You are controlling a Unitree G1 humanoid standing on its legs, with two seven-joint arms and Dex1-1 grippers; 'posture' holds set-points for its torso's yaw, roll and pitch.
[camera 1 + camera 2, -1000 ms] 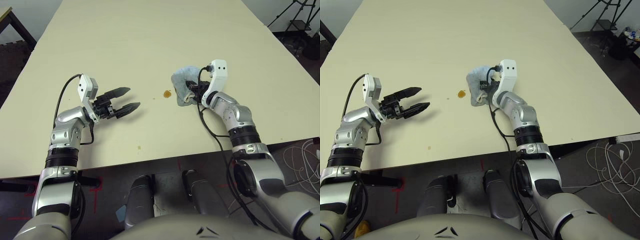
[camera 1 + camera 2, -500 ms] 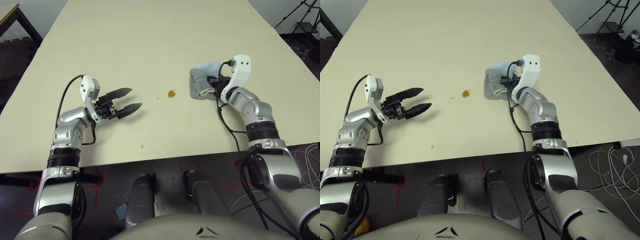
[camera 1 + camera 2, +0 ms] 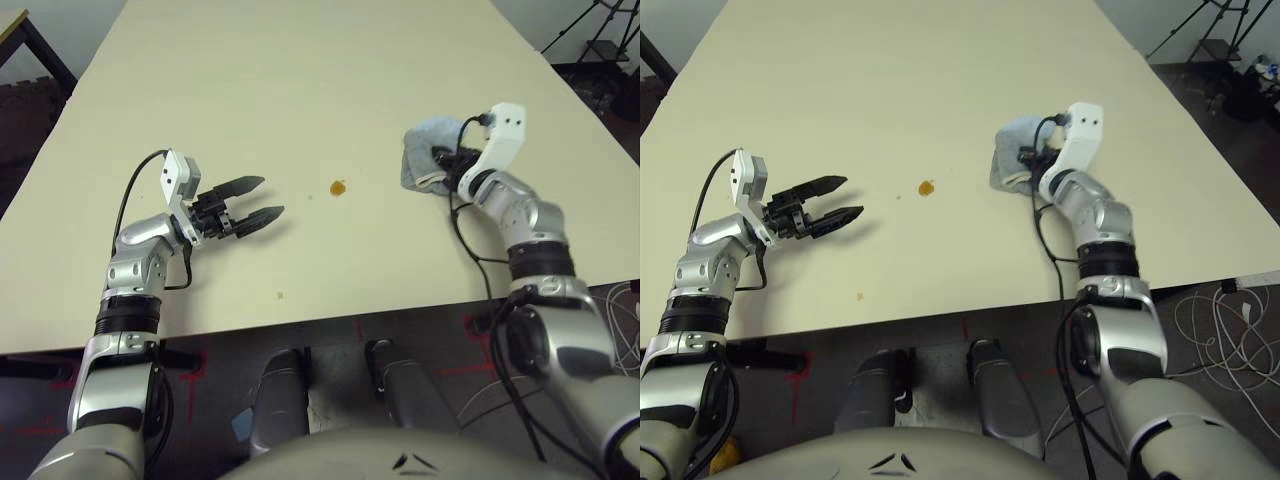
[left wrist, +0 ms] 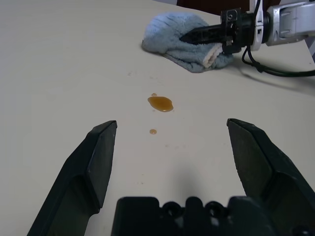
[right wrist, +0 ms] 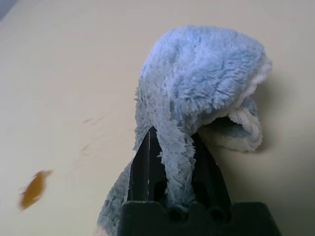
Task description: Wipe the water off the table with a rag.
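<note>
Possibly, the right gripper (image 3: 452, 160), clutching the cloth (image 5: 197, 73), smears the spill (image 3: 338, 188) if its swipe runs too light; left fingers (image 4: 101, 162) gape empty

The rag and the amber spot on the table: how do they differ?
The rag is light blue, while the amber spot is orange-brown. The rag is fuzzy cloth; the spot is smooth and glossy. The rag is far bigger than the spot. Both are right of the left gripper.

Surface finish: fuzzy cloth on matt board.
Rag (image 5: 202, 73): rough-piled terry. Table (image 3: 300, 80): smooth, matt. Water (image 4: 160, 103): glossy. Forearms (image 3: 130, 268): smooth, metallic-looking, satin sheen.
</note>
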